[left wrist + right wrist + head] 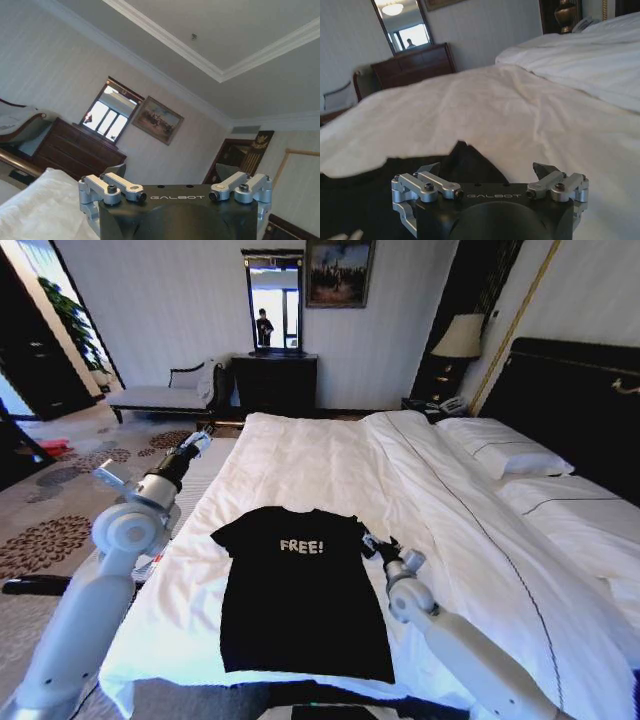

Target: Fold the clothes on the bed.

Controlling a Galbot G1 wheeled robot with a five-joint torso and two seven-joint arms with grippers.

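Observation:
A black T-shirt [300, 600] with white "FREE!" lettering lies flat and face up on the bed's white duvet [330, 460], near the front edge, collar pointing away from me. My right gripper [372, 544] hovers low at the shirt's right sleeve. In the right wrist view this gripper [487, 170] is open, with the black sleeve tip [465, 157] lying between and just beyond its fingers. My left gripper [197, 443] is raised off the bed's left side, well away from the shirt. The left wrist view shows it [170, 172] open and empty, facing the far wall.
White pillows [505, 455] and a dark headboard [580, 390] are at the right. A pale bench [165, 395], a dark dresser [275, 380] with a mirror, and a lamp [460, 335] stand along the far wall. Patterned carpet [60, 500] lies left of the bed.

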